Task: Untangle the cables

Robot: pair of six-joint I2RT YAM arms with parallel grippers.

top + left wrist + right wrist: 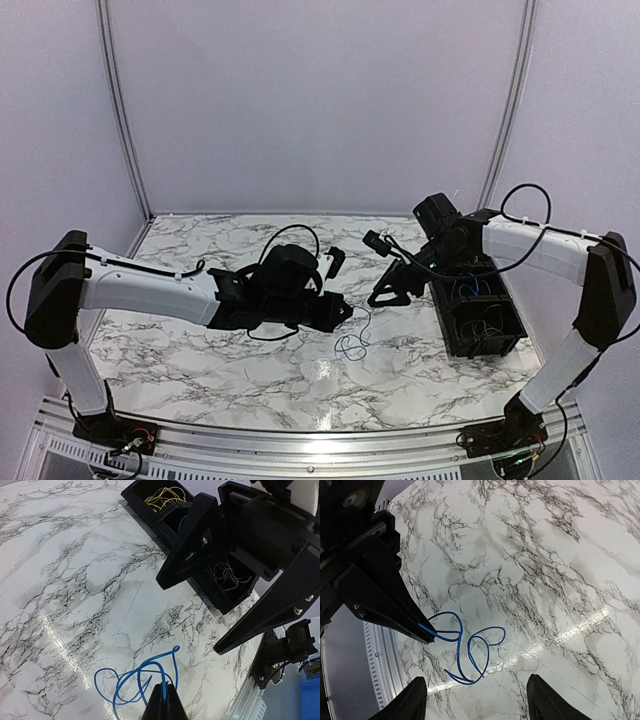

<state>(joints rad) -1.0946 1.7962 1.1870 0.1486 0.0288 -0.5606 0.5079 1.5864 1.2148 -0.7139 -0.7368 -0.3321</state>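
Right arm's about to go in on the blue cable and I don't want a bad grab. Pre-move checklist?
1. Grip: left gripper shut on blue cable: ok.
2. Jaws: right gripper open: ok.
3. Contact: right fingers off the cable, which lies ahead of them: ok.
4. Loops uncrossed: not ok, they overlap on the table.
5. Cable apart from the bin: ok.
6. Real knot in the loops: cannot tell.
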